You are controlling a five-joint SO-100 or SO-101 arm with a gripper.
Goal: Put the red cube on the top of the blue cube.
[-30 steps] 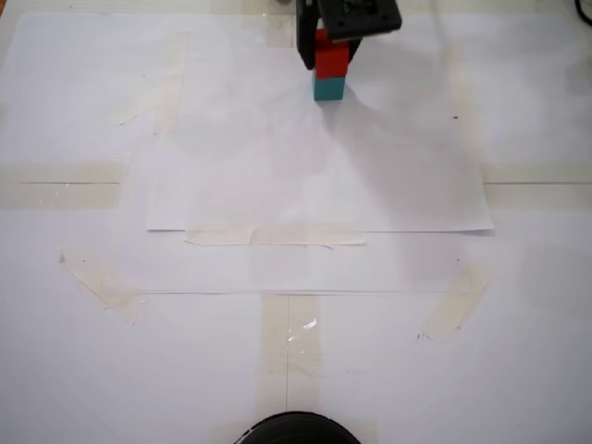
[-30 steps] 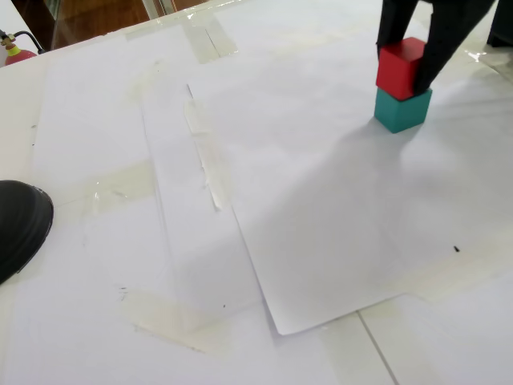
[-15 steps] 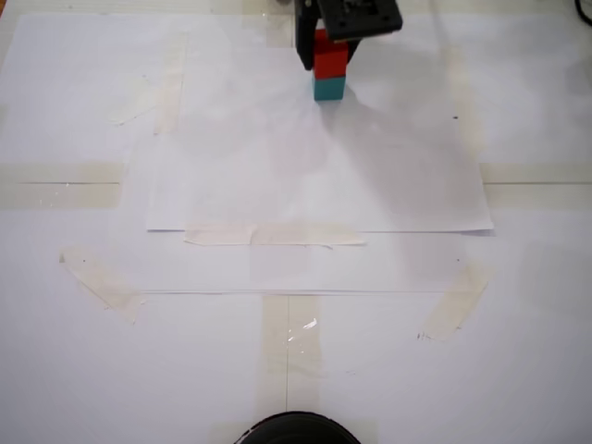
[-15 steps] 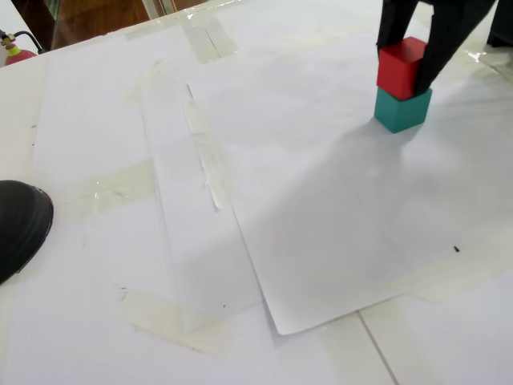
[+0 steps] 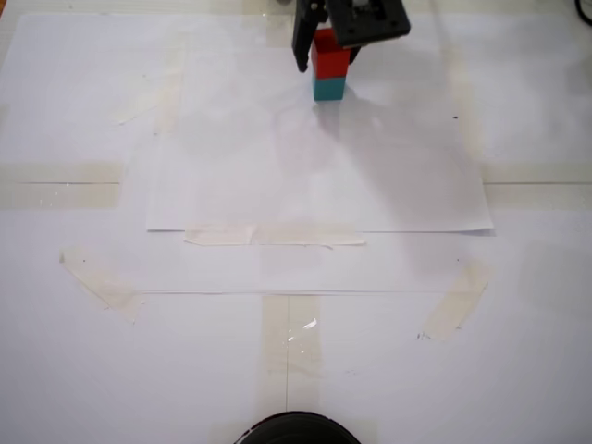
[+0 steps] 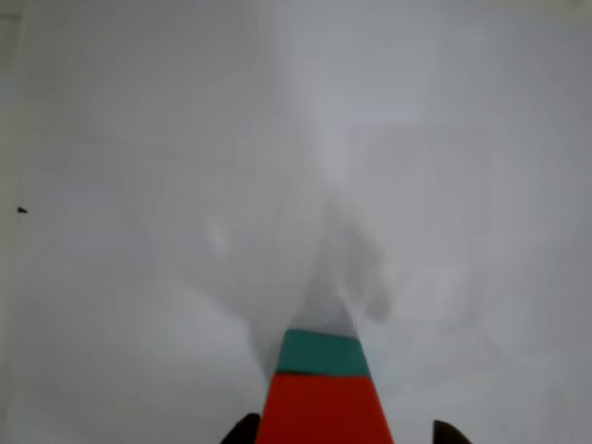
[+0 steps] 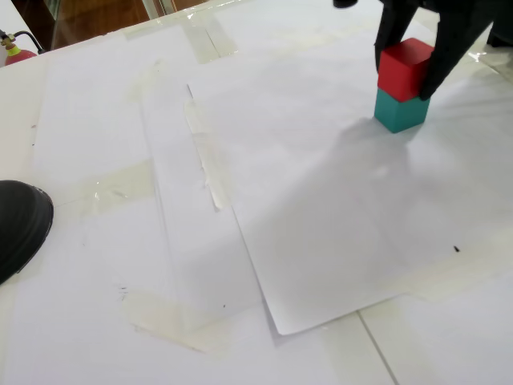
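In a fixed view, the red cube (image 5: 330,53) is seen stacked on the blue cube (image 5: 329,89) near the table's (image 5: 83,370) far edge, directly below the gripper (image 5: 326,57). In the wrist view, the red cube (image 6: 324,410) is flanked by fingertips (image 6: 242,431) with a clear gap only at the right side. In another fixed view, the gripper (image 7: 409,62) is seen only just opening, its fingers still close against the red cube, so it does not yet appear clear to be raised straight up off the red cube (image 7: 404,67).

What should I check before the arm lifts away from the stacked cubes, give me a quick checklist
1. Red cube rests on the blue cube: ok, in both fixed views.
2. Stack aligned: ok, edges roughly flush, red cube straight over blue cube.
3. Gripper released: not fully yet, fingers look only just opening at the sides of the red cube; in the wrist view a clear gap shows only at its right side.
4. Fingers fully clear of contact: cannot tell.
5. Blue cube flat on the paper: ok.
6. Path upward free: cannot tell, the arm runs out of frame.
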